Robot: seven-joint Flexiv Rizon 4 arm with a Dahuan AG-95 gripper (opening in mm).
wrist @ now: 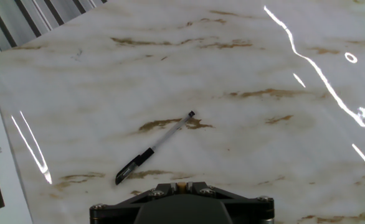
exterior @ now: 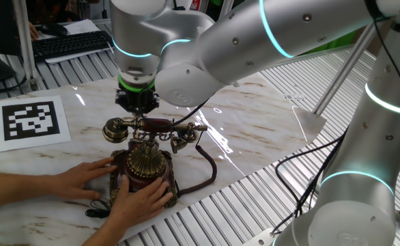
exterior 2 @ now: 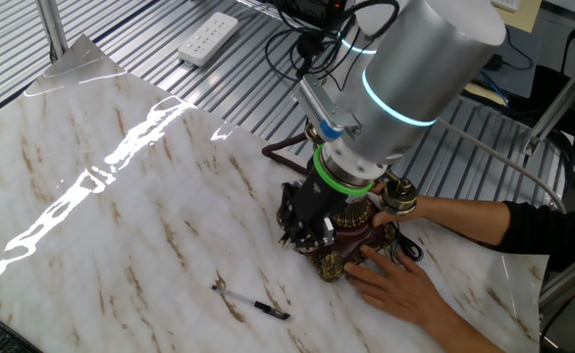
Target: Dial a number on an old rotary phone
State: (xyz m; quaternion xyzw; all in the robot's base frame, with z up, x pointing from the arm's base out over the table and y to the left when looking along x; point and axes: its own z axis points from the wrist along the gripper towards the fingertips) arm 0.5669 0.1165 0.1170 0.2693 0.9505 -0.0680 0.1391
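Observation:
The old rotary phone (exterior: 147,167) stands on the marble table, its brass dial (exterior: 148,160) facing up and forward and its handset (exterior: 155,126) resting across the cradle. My gripper (exterior: 138,117) points down just behind the handset and left of its middle, behind the dial, with its jaws shut and nothing visibly held. In the other fixed view the gripper (exterior 2: 303,227) hangs close against the phone (exterior 2: 358,233), mostly hiding it. The hand view shows only the gripper's dark front edge (wrist: 181,186) and the table; the phone is out of that view.
A person's two hands (exterior: 84,179) (exterior: 143,201) hold the phone's base. The dark cord (exterior: 209,172) loops to its right. A pen (wrist: 154,150) lies on the marble. A marker sheet (exterior: 31,120) sits at the left, a black keyboard (exterior: 70,44) behind it, and a power strip (exterior 2: 207,39) beyond the table.

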